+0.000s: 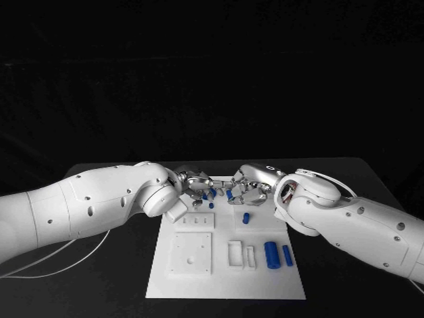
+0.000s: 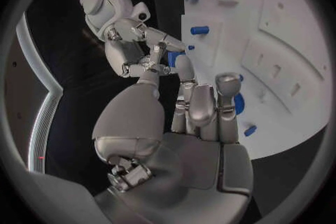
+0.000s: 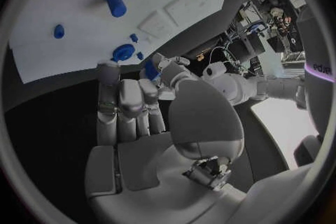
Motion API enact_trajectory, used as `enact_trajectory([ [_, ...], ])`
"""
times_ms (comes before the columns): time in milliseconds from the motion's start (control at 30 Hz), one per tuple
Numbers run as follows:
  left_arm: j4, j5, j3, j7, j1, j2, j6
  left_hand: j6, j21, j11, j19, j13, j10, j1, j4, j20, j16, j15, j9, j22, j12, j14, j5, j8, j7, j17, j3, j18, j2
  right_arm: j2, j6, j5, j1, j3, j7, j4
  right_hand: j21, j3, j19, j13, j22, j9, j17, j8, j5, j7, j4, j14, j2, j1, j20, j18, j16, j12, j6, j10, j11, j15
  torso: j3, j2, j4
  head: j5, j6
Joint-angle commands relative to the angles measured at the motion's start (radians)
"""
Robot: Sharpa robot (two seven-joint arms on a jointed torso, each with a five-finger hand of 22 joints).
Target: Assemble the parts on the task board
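Left hand (image 1: 191, 184) holds nothing yet | right hand (image 1: 248, 187) pinches blue part (image 1: 229, 195) | task board (image 1: 269, 281).

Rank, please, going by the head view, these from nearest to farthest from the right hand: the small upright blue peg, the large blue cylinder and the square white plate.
From the right hand:
1. Small upright blue peg, just below it.
2. Large blue cylinder, lower right of the task board.
3. Square white plate, lower left.

parts (image 1: 271, 250) on task board (image 1: 226, 281), mid-table (image 1: 365, 175)
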Motion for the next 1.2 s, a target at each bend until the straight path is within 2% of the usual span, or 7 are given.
enact_trajectory([
  [33, 0.002, -0.046, 0.0, -0.019, -0.002, 0.004, 0.003, -0.007, -0.006, -0.003, 0.006, 0.001, 0.04, 0.0, 0.006, -0.002, 0.004, 0.001, -0.002, 0.001, -0.004, -0.004, -0.007, -0.003, 0.002, -0.001, 0.0, 0.008, -0.007, 0.002, 0.008, -0.029, 0.0, -0.001, -0.037, 0.002, 0.004, 0.006, 0.003, 0.0, 0.072, 0.002, 0.002, 0.004, 0.001, 0.0, -0.001, 0.0, -0.004, -0.002, -0.004, -0.003, 0.006, 0.003, 0.005, 0.002, -0.003, -0.003, 0.0003, 0.001, -0.0021, 0.0, -0.001],
  [367, 0.007, -0.069, 0.0, -0.029, -0.004, 0.004, 0.032, -0.004, -0.035, -0.002, 0.011, 0.006, 0.041, 0.009, 0.014, -0.002, 0.005, 0.001, -0.015, 0.031, -0.007, -0.005, -0.016, -0.003, 0.003, 0.0, 0.0, 0.006, -0.011, 0.007, 0.009, -0.033, 0.0, -0.001, -0.061, -0.003, 0.005, 0.013, 0.003, 0.001, 0.071, 0.002, 0.002, 0.004, 0.004, 0.0, 0.002, 0.0, -0.008, -0.004, -0.004, -0.003, 0.006, 0.002, 0.005, 0.002, -0.003, -0.003, -0.0008, 0.001, 0.0005, -0.005, -0.002],
  [433, 0.007, -0.07, 0.0, -0.029, -0.004, 0.004, 0.032, -0.003, -0.053, -0.002, 0.015, 0.006, 0.04, 0.007, 0.011, -0.003, 0.006, 0.001, -0.024, 0.061, -0.005, -0.006, -0.018, -0.003, 0.003, 0.002, 0.0, 0.004, -0.011, 0.008, 0.009, -0.033, 0.0, -0.001, -0.063, -0.003, 0.005, 0.013, 0.003, 0.001, 0.071, 0.002, 0.002, 0.004, 0.004, 0.0, 0.002, 0.0, -0.008, -0.004, -0.004, -0.003, 0.006, 0.002, 0.005, 0.002, -0.003, -0.003, -0.0002, 0.001, 0.0005, -0.005, -0.003],
  [600, 0.008, -0.072, 0.0, -0.03, -0.005, 0.006, 0.036, -0.004, -0.059, -0.002, 0.018, 0.005, 0.041, 0.006, 0.015, -0.002, 0.006, 0.001, -0.026, 0.064, -0.006, -0.005, -0.023, -0.003, 0.003, 0.002, 0.0, 0.005, -0.012, 0.011, 0.012, -0.033, 0.0, -0.001, -0.066, -0.001, 0.006, 0.014, 0.003, 0.001, 0.072, 0.002, 0.003, 0.004, 0.004, -0.001, 0.004, 0.0, -0.009, -0.005, -0.004, -0.003, 0.006, 0.003, 0.006, 0.003, -0.003, -0.003, 0.0, 0.001, -0.0006, -0.004, -0.003],
  [833, 0.004, -0.071, 0.0, -0.031, -0.008, 0.012, 0.038, -0.006, -0.073, -0.002, 0.022, 0.004, 0.04, 0.003, 0.001, -0.002, 0.009, 0.002, -0.035, 0.077, -0.005, -0.005, -0.026, -0.003, 0.004, 0.006, -0.006, 0.005, 0.008, 0.018, 0.017, -0.035, 0.0, -0.002, -0.069, 0.003, 0.007, 0.014, 0.004, 0.002, 0.072, 0.002, 0.003, 0.003, 0.007, -0.001, 0.006, 0.0, -0.01, -0.005, -0.004, -0.003, 0.006, 0.004, 0.006, 0.003, -0.003, -0.004, 0.0001, 0.001, -0.0021, -0.005, -0.003],
  [967, 0.0, -0.067, 0.0, -0.03, -0.011, 0.018, 0.04, -0.008, -0.089, -0.001, 0.023, -0.002, 0.041, 0.002, -0.031, -0.002, 0.003, 0.002, -0.04, 0.085, -0.01, -0.006, -0.003, -0.004, 0.005, 0.001, -0.028, 0.004, 0.043, 0.02, 0.017, -0.041, 0.0, -0.002, -0.073, 0.007, 0.006, 0.013, 0.004, 0.002, 0.071, 0.002, 0.003, 0.003, 0.007, -0.001, 0.007, 0.0, -0.012, -0.006, -0.004, -0.003, 0.007, 0.004, 0.006, 0.004, -0.003, -0.004, 0.0011, 0.001, -0.0007, -0.001, -0.001],
  [1200, -0.006, -0.059, 0.0, -0.03, -0.013, 0.026, 0.045, -0.01, -0.117, -0.001, 0.026, -0.007, 0.041, 0.007, -0.076, -0.001, -0.006, 0.002, -0.058, 0.102, -0.015, -0.008, -0.005, -0.004, 0.006, -0.006, -0.054, 0.004, 0.086, 0.023, 0.014, -0.044, 0.0, -0.003, -0.072, 0.007, 0.005, 0.011, 0.004, 0.002, 0.071, 0.002, 0.003, 0.004, 0.009, -0.001, 0.009, 0.0, -0.014, -0.007, -0.004, -0.003, 0.006, 0.003, 0.006, 0.003, -0.004, -0.004, 0.0007, 0.002, -0.0014, -0.002, 0.003],
])
